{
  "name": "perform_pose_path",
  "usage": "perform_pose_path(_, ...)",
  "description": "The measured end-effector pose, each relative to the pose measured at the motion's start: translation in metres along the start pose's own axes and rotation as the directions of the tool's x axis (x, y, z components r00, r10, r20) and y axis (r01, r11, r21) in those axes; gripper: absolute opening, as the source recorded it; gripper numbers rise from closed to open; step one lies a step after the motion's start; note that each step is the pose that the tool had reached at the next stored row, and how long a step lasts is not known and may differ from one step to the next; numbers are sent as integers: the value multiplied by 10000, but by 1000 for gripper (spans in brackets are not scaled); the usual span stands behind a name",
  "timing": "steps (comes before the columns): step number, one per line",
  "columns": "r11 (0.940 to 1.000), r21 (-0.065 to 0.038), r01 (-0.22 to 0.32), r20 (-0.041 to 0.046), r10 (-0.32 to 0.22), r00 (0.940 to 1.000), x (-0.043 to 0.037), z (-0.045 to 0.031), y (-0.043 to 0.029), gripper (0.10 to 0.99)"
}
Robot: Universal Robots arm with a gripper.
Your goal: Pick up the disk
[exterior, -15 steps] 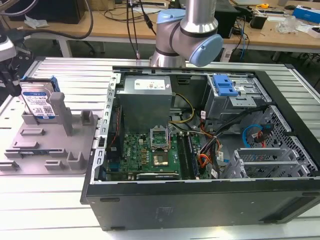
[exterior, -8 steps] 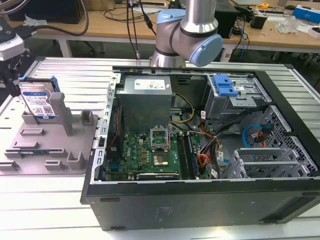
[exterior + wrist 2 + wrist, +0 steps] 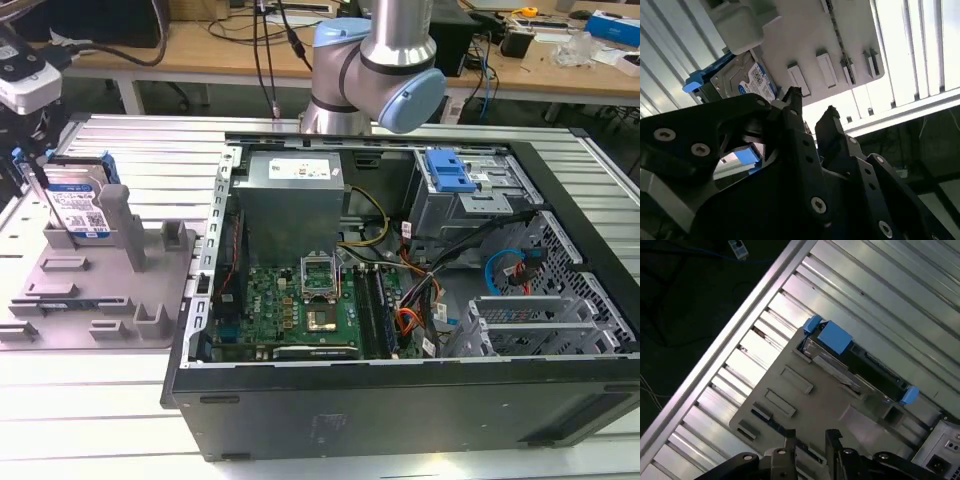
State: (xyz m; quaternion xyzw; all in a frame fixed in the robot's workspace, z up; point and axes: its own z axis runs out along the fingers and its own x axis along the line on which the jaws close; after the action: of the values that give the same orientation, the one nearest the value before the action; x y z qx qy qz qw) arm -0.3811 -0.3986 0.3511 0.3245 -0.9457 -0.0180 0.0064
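The disk (image 3: 78, 203) stands on edge in a slot of the grey fixture (image 3: 110, 290) at the exterior view's left, its white-and-blue label facing the camera and blue rails on its sides. The arm's wrist head (image 3: 25, 75) hangs just above and to the left of it. In the second wrist view my gripper (image 3: 811, 104) is open, its black fingertips a short gap apart with nothing between them, and the disk (image 3: 742, 80) lies beyond them. In the first wrist view the gripper (image 3: 811, 436) hovers over the fixture (image 3: 805, 400), apart from the disk (image 3: 840, 342).
An open computer case (image 3: 400, 400) fills the middle and the exterior view's right, with a motherboard (image 3: 300, 310), a power supply (image 3: 295, 205) and a blue drive-bay bracket (image 3: 449, 170). The ribbed metal table (image 3: 90, 420) runs under everything. Its edge (image 3: 740, 325) lies near the fixture.
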Motion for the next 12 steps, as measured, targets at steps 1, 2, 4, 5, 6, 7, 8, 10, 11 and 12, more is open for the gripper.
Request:
perform_pose_path(1, 9992, 0, 409, -15, -409, 9992, 0, 0, 0, 416)
perform_pose_path(2, 9979, 0, 653, -24, -653, 9979, -1, 0, 0, 482)
perform_pose_path(4, 9932, -2, 1164, -44, -1164, 9932, -2, 0, -1, 482)
perform_pose_path(5, 9890, -3, 1476, -56, -1476, 9890, -3, 0, -1, 482)
perform_pose_path(6, 9854, -5, 1700, -65, -1700, 9854, -3, 0, -2, 482)
perform_pose_path(7, 9824, -6, 1869, -71, -1869, 9824, -4, 0, -3, 482)
perform_pose_path(8, 9782, -7, 2076, -79, -2076, 9782, -4, 0, -3, 482)
perform_pose_path(10, 9662, -12, 2576, -99, -2576, 9662, -4, 0, -3, 490)
perform_pose_path(11, 9619, -13, 2732, -105, -2732, 9619, -5, 0, -4, 557)
perform_pose_path(12, 9570, -15, 2900, -111, -2900, 9570, -5, 0, -4, 557)
